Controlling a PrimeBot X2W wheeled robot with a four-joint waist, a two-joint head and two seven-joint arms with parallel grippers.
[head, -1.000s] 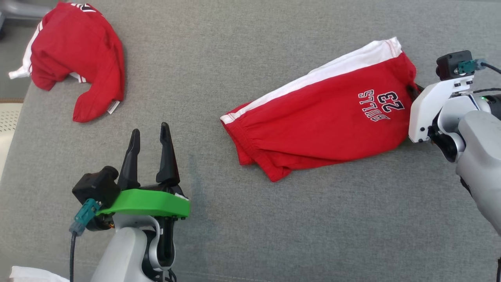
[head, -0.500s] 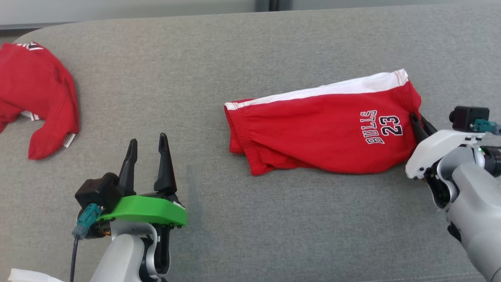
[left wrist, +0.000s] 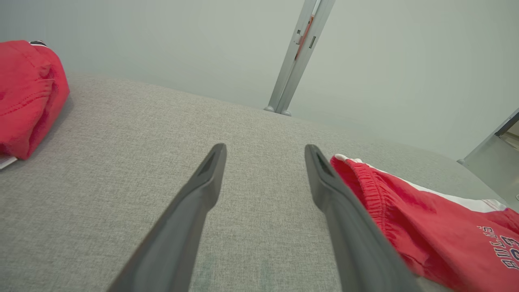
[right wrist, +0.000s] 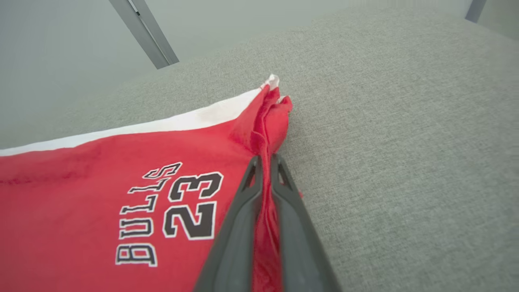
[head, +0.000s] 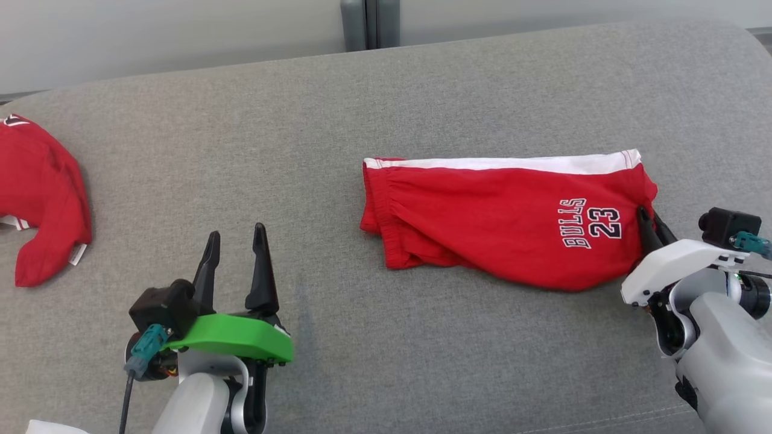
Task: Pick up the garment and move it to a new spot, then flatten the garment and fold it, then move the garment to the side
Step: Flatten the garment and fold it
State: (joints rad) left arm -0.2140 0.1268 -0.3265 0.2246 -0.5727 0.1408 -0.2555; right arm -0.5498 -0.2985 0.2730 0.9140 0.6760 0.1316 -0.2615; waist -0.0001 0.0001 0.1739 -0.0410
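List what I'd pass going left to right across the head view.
Crumpled red garment → left end effector, open → red shorts → right end effector, shut on the shorts' right edge.

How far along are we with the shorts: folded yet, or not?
Not fully: the shorts lie folded in half, fairly flat on the couch. In hand: the right gripper is shut on their hem edge by the number; the left gripper hangs open, holding nothing. Left: likely folding the hem end over to the left, then the move to the side and release.
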